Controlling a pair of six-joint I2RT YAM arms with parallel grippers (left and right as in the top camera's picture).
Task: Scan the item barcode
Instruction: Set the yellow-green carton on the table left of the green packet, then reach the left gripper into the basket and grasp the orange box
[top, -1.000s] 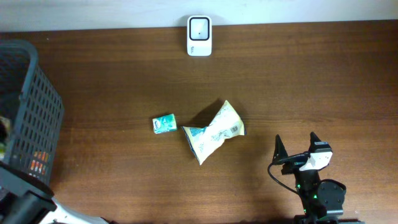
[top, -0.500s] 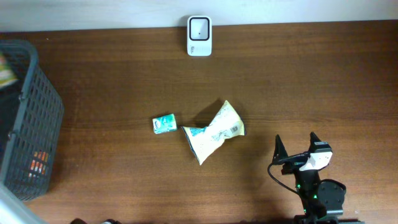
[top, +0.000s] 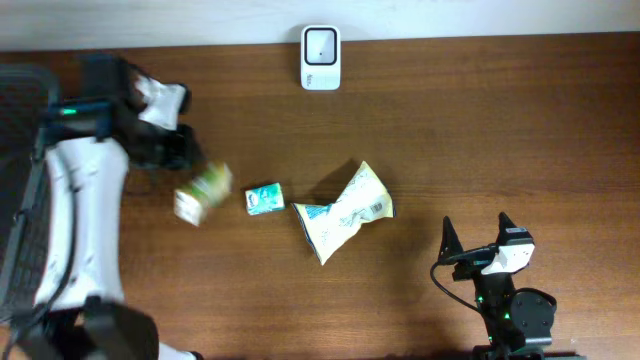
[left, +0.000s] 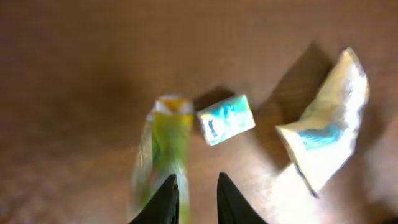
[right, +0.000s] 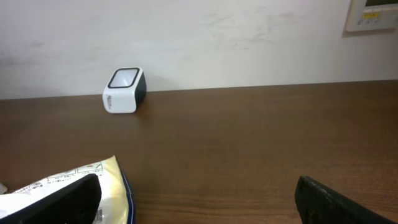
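The item, a green and yellow packet (top: 203, 192), shows blurred just left of the small teal pack (top: 265, 198). My left gripper (top: 172, 150) is right beside it. In the left wrist view the fingers (left: 169, 199) stand close together at my left gripper (left: 196, 177). The packet (left: 163, 146) runs behind the left finger and into the narrow gap, but the gripper is not shut on it. The white barcode scanner (top: 321, 58) stands at the table's far edge, also in the right wrist view (right: 124, 91). My right gripper (top: 478, 228) rests wide open at the front right, holding nothing (right: 199, 190).
A white and yellow snack bag (top: 345, 212) lies mid-table, right of the teal pack (left: 226, 119); it also shows in both wrist views (left: 326, 130) (right: 62, 177). A dark mesh basket (top: 22, 85) stands at the left edge, mostly covered by my left arm.
My left arm has swung in from the basket side over the table, bringing the green and yellow packet next to the teal pack. The right arm has not moved.
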